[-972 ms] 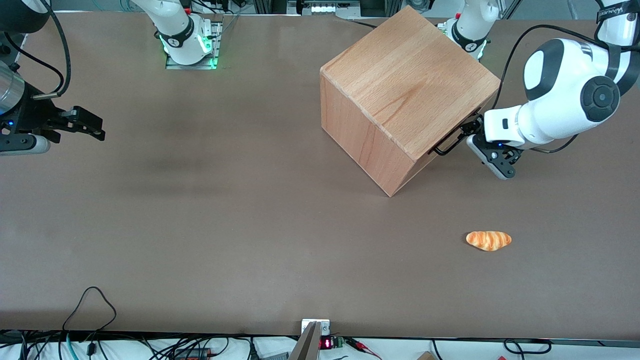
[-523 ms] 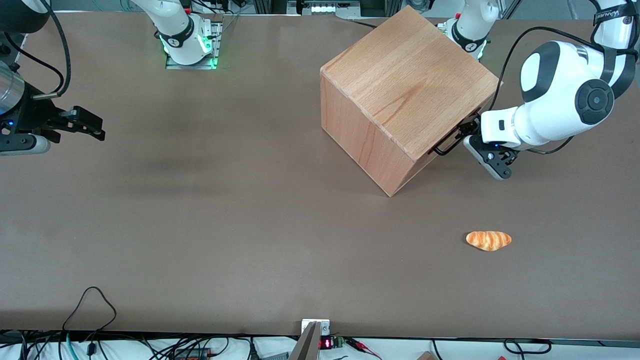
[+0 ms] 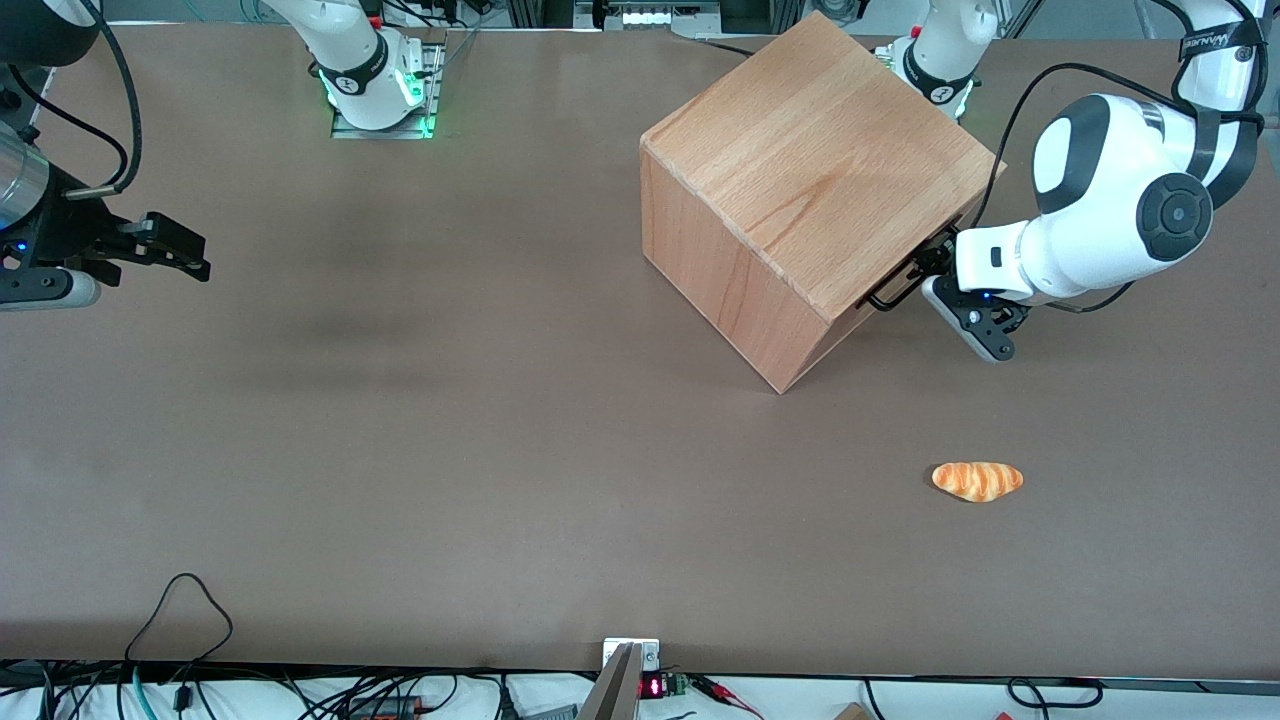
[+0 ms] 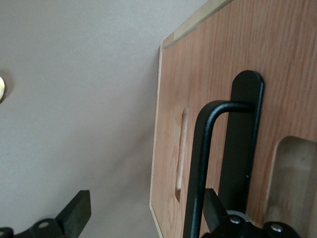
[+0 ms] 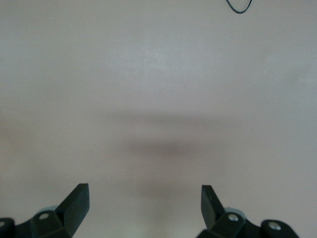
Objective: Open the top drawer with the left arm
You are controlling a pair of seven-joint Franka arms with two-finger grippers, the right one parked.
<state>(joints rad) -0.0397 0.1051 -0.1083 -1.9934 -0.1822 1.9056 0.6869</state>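
The big beech box [image 3: 800, 170] stands on the table, turned at an angle. Its top drawer is shut; of it the front view shows only the thin black wire handle [image 3: 893, 288] under the box's upper edge. In the left wrist view the flat beech drawer front [image 4: 198, 64] fills much of the picture, with the black bar handle [image 4: 198, 163] standing off it. The left arm [image 3: 1110, 215] reaches in from the working arm's end. Its black gripper [image 3: 930, 275] is open right in front of the drawer; in the wrist view [image 4: 146, 213] the handle bar lies between the fingers, close to one fingertip [image 4: 214, 206].
A small orange bread roll [image 3: 977, 480] lies on the brown table [image 3: 450, 420], nearer the front camera than the box and gripper. Cables run along the table's near edge [image 3: 190, 600].
The left arm has shifted a little toward the box, bringing the open gripper closer round the handle. The box and the bread roll have not moved.
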